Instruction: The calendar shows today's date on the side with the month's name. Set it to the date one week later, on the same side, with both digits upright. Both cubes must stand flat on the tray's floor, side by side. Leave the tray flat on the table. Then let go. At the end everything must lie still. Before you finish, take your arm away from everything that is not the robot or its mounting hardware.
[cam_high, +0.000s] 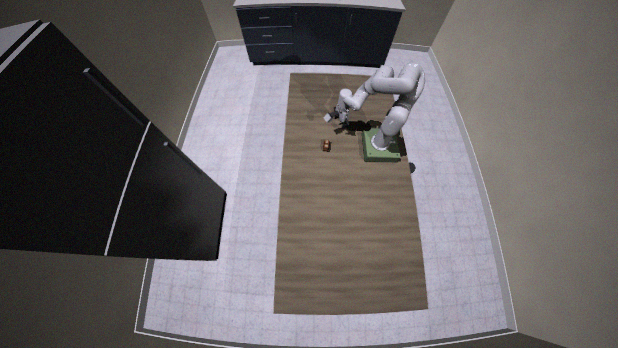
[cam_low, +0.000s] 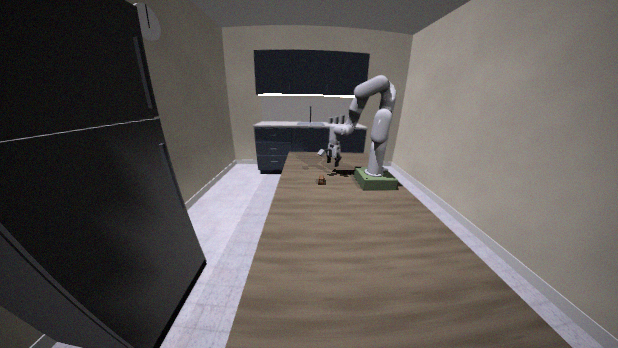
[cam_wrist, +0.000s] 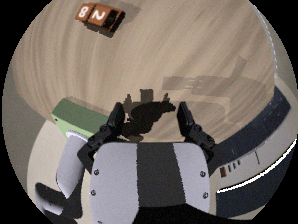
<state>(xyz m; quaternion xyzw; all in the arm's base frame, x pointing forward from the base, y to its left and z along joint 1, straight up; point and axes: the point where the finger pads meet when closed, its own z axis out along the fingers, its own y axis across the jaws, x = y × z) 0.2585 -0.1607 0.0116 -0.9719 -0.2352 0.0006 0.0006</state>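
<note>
The small orange-brown calendar (cam_high: 326, 145) (cam_low: 321, 183) stands on the wooden table. In the wrist view it is at the top left. There, one cube (cam_wrist: 98, 15) shows a white 2, and beside it an orange face (cam_wrist: 82, 11) shows a white 8. A dark part (cam_wrist: 113, 20) of the calendar is on the other side of the 2. The month's name and the tray's floor cannot be made out. My gripper (cam_high: 342, 122) (cam_low: 333, 162) (cam_wrist: 150, 108) is open and empty. It hangs above the table, off to one side of the calendar, nearer the kitchen cabinets.
The arm stands on a green base block (cam_high: 381, 155) (cam_low: 380, 184) (cam_wrist: 82, 117) at the right edge of the wooden table (cam_high: 350, 240) (cam_low: 360, 260). Dark cabinets (cam_high: 325, 35) are behind the table's far end. A tall black fridge (cam_high: 75, 150) stands at the left.
</note>
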